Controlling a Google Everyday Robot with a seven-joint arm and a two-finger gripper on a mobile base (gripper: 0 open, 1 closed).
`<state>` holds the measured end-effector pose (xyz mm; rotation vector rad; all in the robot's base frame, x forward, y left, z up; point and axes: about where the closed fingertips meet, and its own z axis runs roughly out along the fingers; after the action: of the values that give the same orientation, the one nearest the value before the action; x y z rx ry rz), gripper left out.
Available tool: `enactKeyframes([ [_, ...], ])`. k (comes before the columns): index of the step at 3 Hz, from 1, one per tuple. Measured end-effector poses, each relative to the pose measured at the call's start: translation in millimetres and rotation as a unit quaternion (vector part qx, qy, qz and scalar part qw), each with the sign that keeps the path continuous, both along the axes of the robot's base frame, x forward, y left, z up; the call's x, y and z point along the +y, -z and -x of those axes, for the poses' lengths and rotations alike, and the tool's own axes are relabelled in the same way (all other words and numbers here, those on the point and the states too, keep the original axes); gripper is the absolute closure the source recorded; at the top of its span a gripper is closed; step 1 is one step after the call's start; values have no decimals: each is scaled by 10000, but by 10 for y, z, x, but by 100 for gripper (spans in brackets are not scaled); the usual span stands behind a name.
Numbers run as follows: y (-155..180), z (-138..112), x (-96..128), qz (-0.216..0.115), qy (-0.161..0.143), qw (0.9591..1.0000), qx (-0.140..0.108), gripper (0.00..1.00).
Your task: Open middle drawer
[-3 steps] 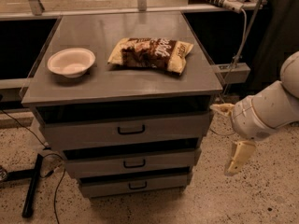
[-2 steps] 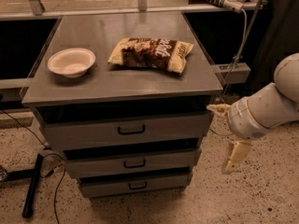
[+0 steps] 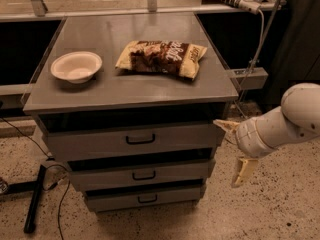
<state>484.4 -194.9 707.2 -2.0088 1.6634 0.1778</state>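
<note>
End effector (image 3: 225,153) at right of cabinet, level w/ drawer stack, just beside right end of top drawer (image 3: 100,145). Fingers (image 3: 243,171) spread wide, nothing held: one pointing left at cabinet's right edge (contact unclear), other pointing down at floor. White arm (image 3: 282,124) entering from right.

Middle drawer (image 3: 110,178) mid-stack, between top drawer and bottom drawer (image 3: 115,202). Flat grey front, small black loop handle (image 3: 144,175) at center, dark gap above front. Front set further back than top drawer's, further fwd than bottom's. Handle well left of end effector, untouched.

On tabletop (image 3: 135,91): white bowl (image 3: 76,66) at left, chip bag (image 3: 161,57) center-right, apart from each other. Black bar (image 3: 35,199) on floor, near left.
</note>
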Motion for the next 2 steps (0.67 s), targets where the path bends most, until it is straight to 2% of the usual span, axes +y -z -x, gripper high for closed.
enactKeyframes([
  [1,337,-89,12,-186,-376,9987,-281,0],
  [2,898,-113,70,-477,-783,9951,-366,0],
])
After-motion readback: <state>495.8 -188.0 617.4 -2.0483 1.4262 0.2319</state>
